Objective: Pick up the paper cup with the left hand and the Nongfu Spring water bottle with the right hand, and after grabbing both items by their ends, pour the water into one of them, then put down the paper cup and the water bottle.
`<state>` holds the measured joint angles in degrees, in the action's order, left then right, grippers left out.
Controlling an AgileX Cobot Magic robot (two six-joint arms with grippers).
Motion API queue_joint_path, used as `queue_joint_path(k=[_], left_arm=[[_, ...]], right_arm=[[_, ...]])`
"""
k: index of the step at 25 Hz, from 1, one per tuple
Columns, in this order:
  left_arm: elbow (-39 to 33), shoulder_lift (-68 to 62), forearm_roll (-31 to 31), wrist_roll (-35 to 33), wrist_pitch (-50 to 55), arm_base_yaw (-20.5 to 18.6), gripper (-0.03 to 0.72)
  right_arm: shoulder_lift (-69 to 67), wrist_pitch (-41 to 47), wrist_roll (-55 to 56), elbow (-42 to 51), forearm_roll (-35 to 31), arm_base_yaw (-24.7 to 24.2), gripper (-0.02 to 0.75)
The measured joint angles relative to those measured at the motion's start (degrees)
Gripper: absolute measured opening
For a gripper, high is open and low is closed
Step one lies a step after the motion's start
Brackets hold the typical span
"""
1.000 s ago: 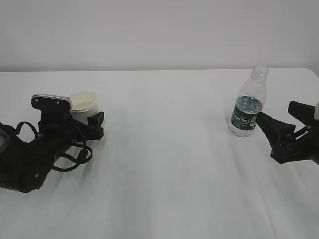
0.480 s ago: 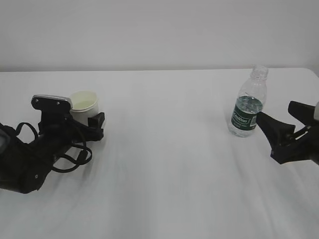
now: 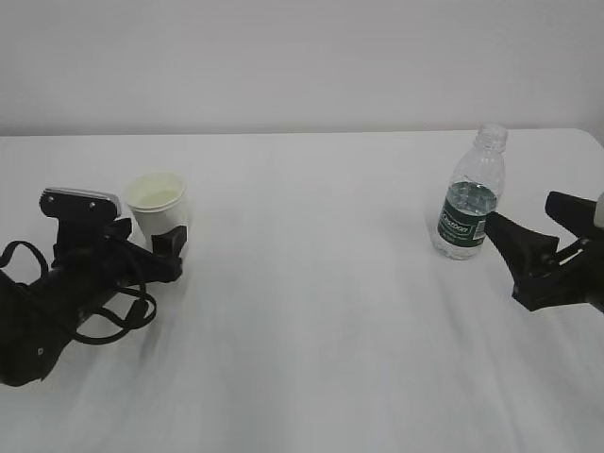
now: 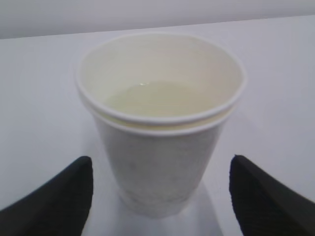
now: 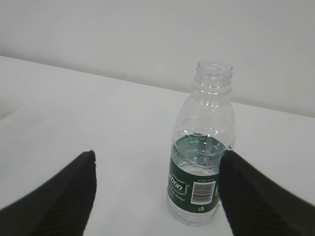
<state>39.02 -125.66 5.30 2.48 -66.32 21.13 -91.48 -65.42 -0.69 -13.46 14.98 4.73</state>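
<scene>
White table (image 3: pixel 311 311) bears paper cup (image 3: pixel 158 202) and water bottle (image 3: pixel 469 200).

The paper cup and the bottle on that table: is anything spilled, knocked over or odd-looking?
Nothing stands out. The paper cup stands upright with liquid inside, the C'estbon water bottle stands upright, capless and partly filled, and the white table shows no puddle. The cup's rim does look doubled, as if two cups were nested.
</scene>
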Motion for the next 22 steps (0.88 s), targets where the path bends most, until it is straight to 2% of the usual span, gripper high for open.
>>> queue_joint_path(k=[11,22], left_arm=[[-6.26,5.42,-0.66,1.04,0.0,0.0,0.629],[-7.53,10.24,-2.64,2.07,0.12,0.0,0.618]], right_arm=[[0.0,0.0,3.26,0.0,0.09,0.0,0.587],[0.0,0.0,3.62,0.0,0.97,0.0,0.587]])
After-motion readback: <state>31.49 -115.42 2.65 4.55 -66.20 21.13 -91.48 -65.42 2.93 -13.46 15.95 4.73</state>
